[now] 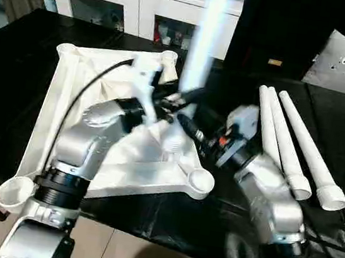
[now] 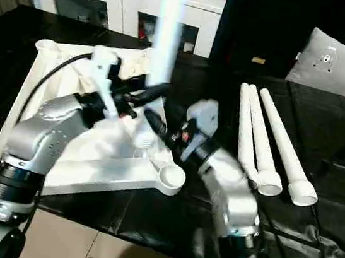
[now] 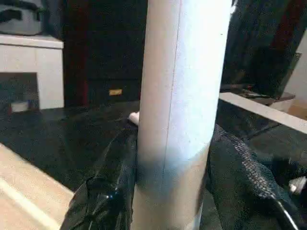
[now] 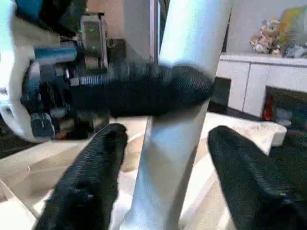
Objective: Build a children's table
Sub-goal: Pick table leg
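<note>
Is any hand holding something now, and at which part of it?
The left hand grips the upright white leg on its shaft, near the lower end. The right hand has fingers open on both sides of the leg.

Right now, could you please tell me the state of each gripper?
Left gripper: closed on the upright leg.
Right gripper: open, fingers either side of that leg, not clamped.

Even, fairly dim indoor light; soft glare sheens on the black worktop [image 1: 15, 70]. The upright leg [image 1: 207, 32] smears with motion blur, and close wrist views look soft.
</note>
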